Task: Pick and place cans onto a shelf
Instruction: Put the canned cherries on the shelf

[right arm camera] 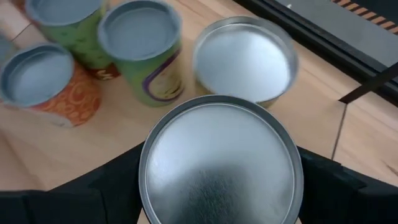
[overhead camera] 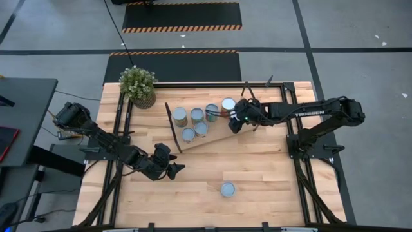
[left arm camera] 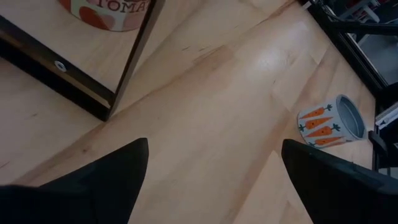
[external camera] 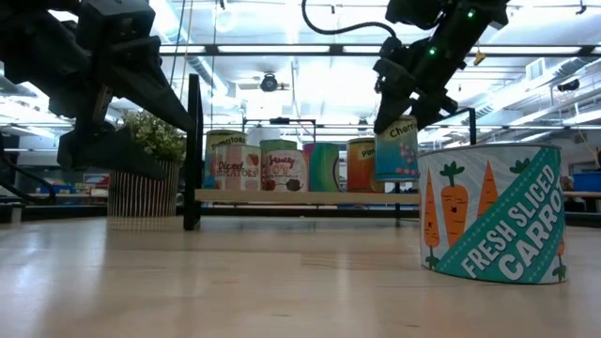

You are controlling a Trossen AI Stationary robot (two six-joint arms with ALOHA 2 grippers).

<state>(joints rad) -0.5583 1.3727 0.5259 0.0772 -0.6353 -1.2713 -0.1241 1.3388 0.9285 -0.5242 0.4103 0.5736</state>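
My right gripper (overhead camera: pixel 235 122) is shut on a blue-labelled can (external camera: pixel 396 150) just above the right part of the light-wood shelf (overhead camera: pixel 212 133). Several other cans (overhead camera: pixel 197 115) stand upright on the shelf board; they also show in the low view (external camera: pixel 282 169). A carrot-labelled can (overhead camera: pixel 227 189) stands upright on the tabletop near the front. It also shows in the left wrist view (left arm camera: pixel 329 121). My left gripper (overhead camera: pixel 172 169) is open and empty above the table, left of the carrot can and in front of the shelf's black frame end (left arm camera: pixel 81 87). My right gripper pinches the blue can by its side wall just below the silver top (right arm camera: pixel 221 165), one finger (right arm camera: pixel 118 180) on each opposite side. The fingers come from above, slanting down from the table's right. The can hangs upright, its bottom (external camera: pixel 396 176) a little above the shelf board.
A potted green plant (overhead camera: pixel 137 86) stands at the table's far left corner. Black frame rails (overhead camera: pixel 293 138) run along both sides of the table. Bare tabletop (overhead camera: pixel 193 193) lies between the shelf and the near edge, around the carrot can.
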